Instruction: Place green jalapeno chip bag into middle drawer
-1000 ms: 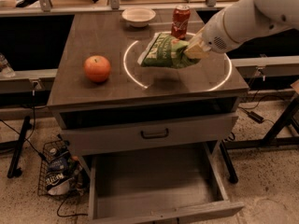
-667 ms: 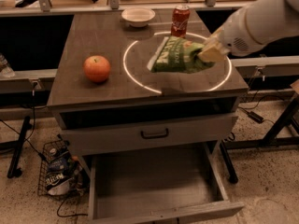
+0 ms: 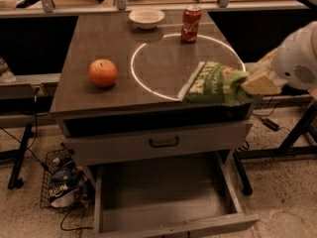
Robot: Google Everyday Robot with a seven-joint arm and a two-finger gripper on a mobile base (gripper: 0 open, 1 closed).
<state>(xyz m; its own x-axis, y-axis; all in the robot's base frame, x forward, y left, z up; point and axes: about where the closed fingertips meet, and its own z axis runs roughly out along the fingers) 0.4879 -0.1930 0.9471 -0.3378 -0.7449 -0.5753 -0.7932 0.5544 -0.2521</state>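
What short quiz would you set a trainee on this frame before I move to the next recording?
1. True or false: the green jalapeno chip bag lies inside the middle drawer.
2. Which stands nearest the white bowl? A) apple B) red can C) chip bag
3. Fill in: the gripper, at the front right corner of the table, is shut on the ____.
Key: 1 false: the bag is held at the table's front edge, with the middle drawer open below. 2 B. 3 green jalapeno chip bag.
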